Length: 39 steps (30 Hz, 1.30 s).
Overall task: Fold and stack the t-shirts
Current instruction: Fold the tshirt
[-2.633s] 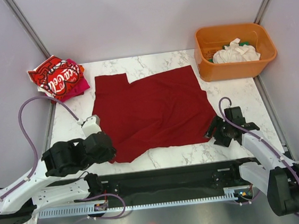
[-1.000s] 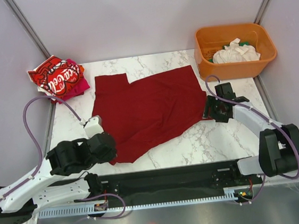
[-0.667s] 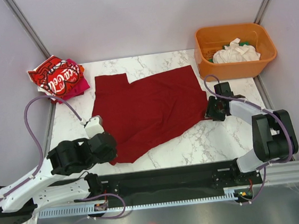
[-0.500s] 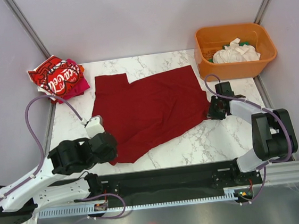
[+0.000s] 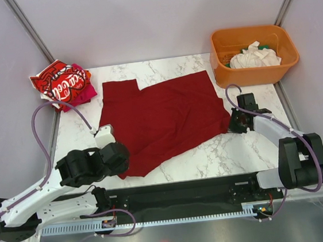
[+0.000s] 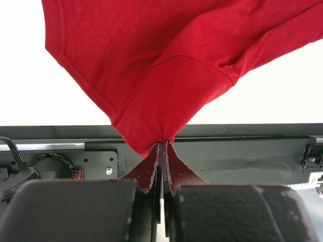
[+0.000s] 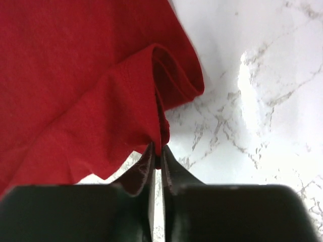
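At the far left corner of the white marbled surface point(image 5: 223, 155), a bright red cloth tee with white lettering point(image 5: 59, 82) is seen lying on a magenta tee point(image 5: 87, 94), both unmoved. The left tool point(image 6: 162, 151) is kept pressed together on the near left corner of the plain dark red cloth tee point(image 5: 161, 115), which is spread mid-surface. The right tool point(image 7: 157, 157), spread a second ago, is now pinched on a fold of that tee's right edge. A white tee point(image 5: 253, 56) is left in the orange plastic tub point(image 5: 249, 77) at far right.
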Tool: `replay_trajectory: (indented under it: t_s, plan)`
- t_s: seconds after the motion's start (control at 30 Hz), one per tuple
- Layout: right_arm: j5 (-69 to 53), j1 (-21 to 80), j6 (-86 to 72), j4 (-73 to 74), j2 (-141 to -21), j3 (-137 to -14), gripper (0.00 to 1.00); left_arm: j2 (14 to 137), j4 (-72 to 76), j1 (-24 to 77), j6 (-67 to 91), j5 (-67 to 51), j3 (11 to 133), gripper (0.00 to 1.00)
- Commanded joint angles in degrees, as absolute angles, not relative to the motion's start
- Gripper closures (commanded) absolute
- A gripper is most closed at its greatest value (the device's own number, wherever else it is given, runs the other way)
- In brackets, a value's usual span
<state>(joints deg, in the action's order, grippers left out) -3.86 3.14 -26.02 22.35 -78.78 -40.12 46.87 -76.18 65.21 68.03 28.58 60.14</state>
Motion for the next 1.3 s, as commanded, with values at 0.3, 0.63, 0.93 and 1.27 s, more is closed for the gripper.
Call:
replay_trajectory:
  t_s: [0.3, 0.63, 0.93, 1.27]
  plan:
    - [-8.6, 2.2, -29.5, 25.2, -69.9, -39.1, 1.0, 45.5, -75.2, 64.9, 67.4, 28.7, 62.0, 0.98]
    - [-13.5, 2.0, -33.2, 38.1, -50.8, -45.2, 1.0, 40.2, -79.1, 64.9, 70.8, 22.7, 61.8, 0.98]
    - [-9.1, 2.1, -34.9, 46.9, -38.3, -45.4, 1.0, 35.2, -79.4, 64.9, 74.7, 15.3, 57.3, 0.98]
    - [-2.7, 2.2, -39.4, 50.1, -30.3, -43.2, 1.0, 29.1, -82.3, 64.9, 78.3, 13.5, 53.3, 0.98]
